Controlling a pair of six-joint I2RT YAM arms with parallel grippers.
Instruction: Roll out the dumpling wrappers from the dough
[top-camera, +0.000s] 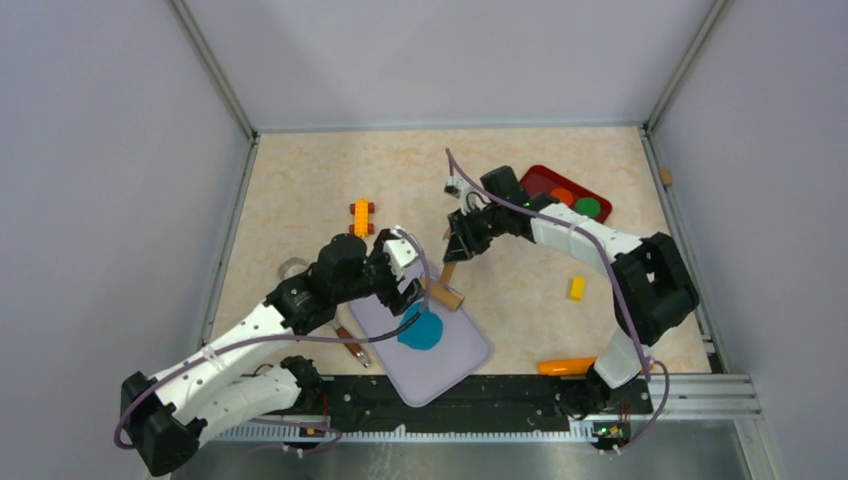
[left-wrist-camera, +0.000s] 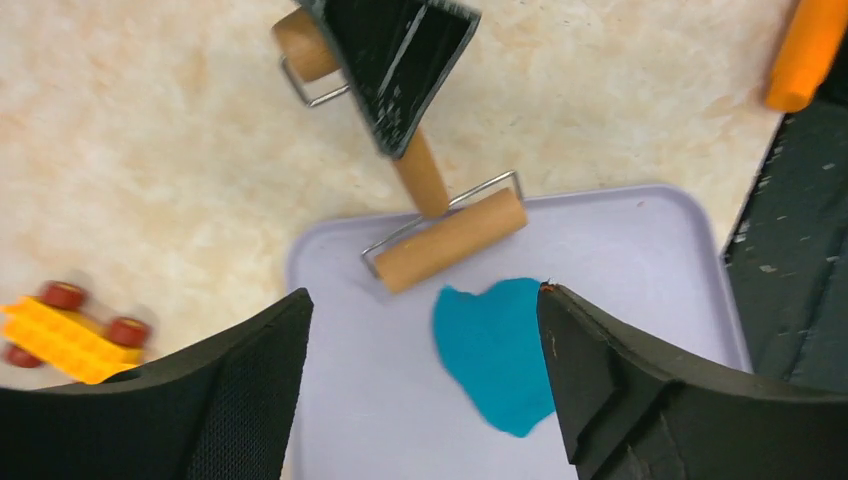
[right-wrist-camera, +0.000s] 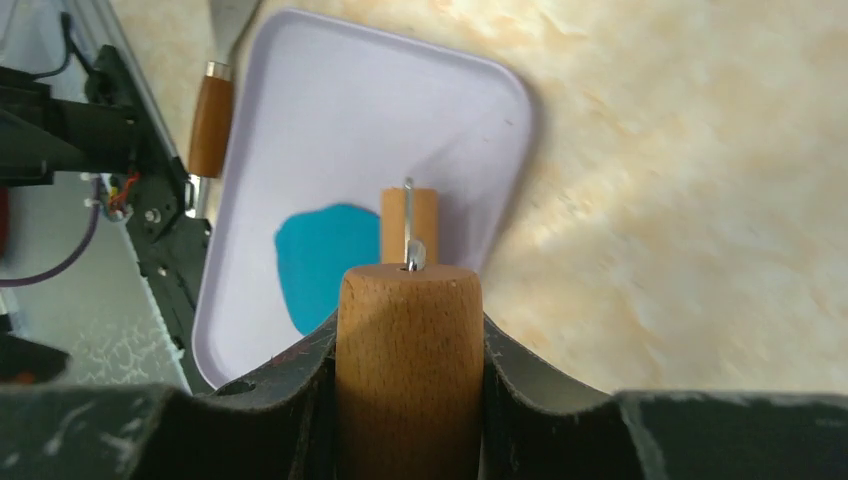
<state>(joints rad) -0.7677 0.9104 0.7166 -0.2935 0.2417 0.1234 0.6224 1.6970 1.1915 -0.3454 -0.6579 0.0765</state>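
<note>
The dough (top-camera: 420, 330) is a flattened, irregular teal-blue patch on the lavender mat (top-camera: 452, 362). Round orange and green discs show in the red tray. A tan wooden roller (top-camera: 446, 295) rests with its barrel on the mat's far edge, just beyond the dough. My right gripper (top-camera: 462, 246) is shut on the roller's handle (right-wrist-camera: 410, 370), and the barrel (right-wrist-camera: 408, 222) lies ahead beside the dough (right-wrist-camera: 320, 260). My left gripper (top-camera: 404, 284) is open and empty, hovering over the mat (left-wrist-camera: 620, 260) with the dough (left-wrist-camera: 495, 355) between its fingers and the roller barrel (left-wrist-camera: 450, 240) beyond.
A wood-handled tool (top-camera: 350, 345) lies left of the mat. An orange toy car (top-camera: 361, 217), a metal ring (top-camera: 292, 268), a yellow block (top-camera: 576, 288) and an orange stick (top-camera: 566, 366) lie around. A red tray (top-camera: 537, 172) stands back right.
</note>
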